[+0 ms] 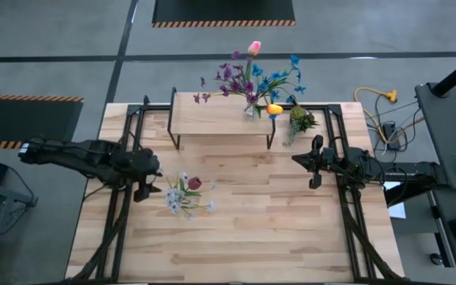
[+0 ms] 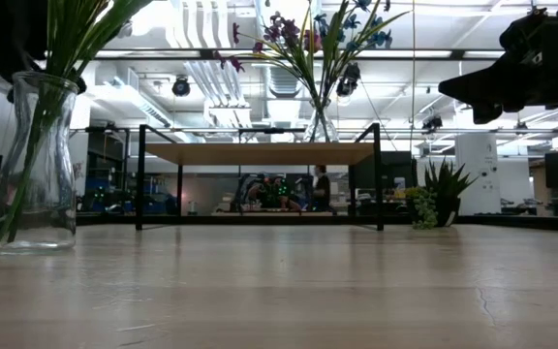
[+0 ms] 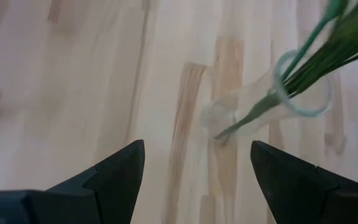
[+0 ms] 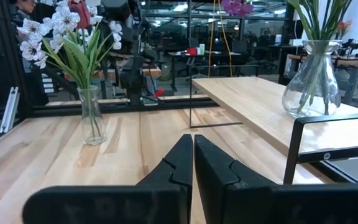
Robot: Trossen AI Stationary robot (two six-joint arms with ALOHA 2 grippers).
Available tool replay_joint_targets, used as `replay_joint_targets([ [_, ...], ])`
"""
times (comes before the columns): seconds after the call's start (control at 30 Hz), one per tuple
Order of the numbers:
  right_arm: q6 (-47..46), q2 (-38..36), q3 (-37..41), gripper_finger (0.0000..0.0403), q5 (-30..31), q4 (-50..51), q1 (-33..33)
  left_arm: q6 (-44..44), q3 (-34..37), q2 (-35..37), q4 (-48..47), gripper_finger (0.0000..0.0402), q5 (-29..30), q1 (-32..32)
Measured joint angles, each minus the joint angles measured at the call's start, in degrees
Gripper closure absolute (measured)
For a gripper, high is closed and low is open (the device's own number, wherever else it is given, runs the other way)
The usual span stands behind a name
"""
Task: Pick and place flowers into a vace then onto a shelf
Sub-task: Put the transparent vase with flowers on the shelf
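Note:
A clear glass vase (image 1: 182,198) with whitish and dark red flowers (image 1: 190,187) stands on its base on the tabletop, also in the low view (image 2: 32,165) and the right wrist view (image 4: 92,118). My left gripper (image 1: 147,180) hovers open just left of it. The left wrist view shows the vase (image 3: 272,102) beyond the spread fingers (image 3: 194,168). A second vase (image 1: 250,109) with purple, blue, pink and orange flowers (image 1: 252,75) stands on the shelf (image 1: 212,119). My right gripper (image 1: 311,162) is shut over the table, to the right of the shelf.
A short leafy sprig (image 1: 299,119) stands on the table by the shelf's right end. The shelf's black legs (image 2: 141,174) rise from the far part of the table. Black frame rails (image 1: 121,214) run along both sides. Bare wood (image 1: 267,229) fills the near half.

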State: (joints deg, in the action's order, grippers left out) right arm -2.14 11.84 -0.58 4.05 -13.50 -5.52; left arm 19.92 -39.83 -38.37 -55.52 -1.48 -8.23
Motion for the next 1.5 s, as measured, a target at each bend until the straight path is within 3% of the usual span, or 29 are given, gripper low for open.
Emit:
replay_joint_targets([
  [0.17,0.35,0.00,0.00,0.0394,0.00,-0.04,0.00,-4.25,-2.43,-3.04,0.07,0.0125,-0.25,-0.13],
  [0.37,-0.72,-0.04,0.00,0.0394,0.02,-0.42,0.00,-9.31,-0.58,-5.22,2.66,0.0125,-0.67,-0.15],
  [0.67,-0.71,-0.07,0.00,0.0394,0.04,-0.38,0.00,-6.79,0.30,-5.51,8.16,0.0125,-8.16,-0.16],
  [1.07,-0.71,-0.08,0.00,0.0394,0.04,-0.31,0.00,-7.57,2.16,-10.26,7.65,0.0125,-7.90,-2.60],
  [1.5,-0.69,-0.07,0.00,0.0394,0.09,0.02,-0.01,-7.40,2.20,-12.93,15.69,0.0125,-7.04,-5.44],
])
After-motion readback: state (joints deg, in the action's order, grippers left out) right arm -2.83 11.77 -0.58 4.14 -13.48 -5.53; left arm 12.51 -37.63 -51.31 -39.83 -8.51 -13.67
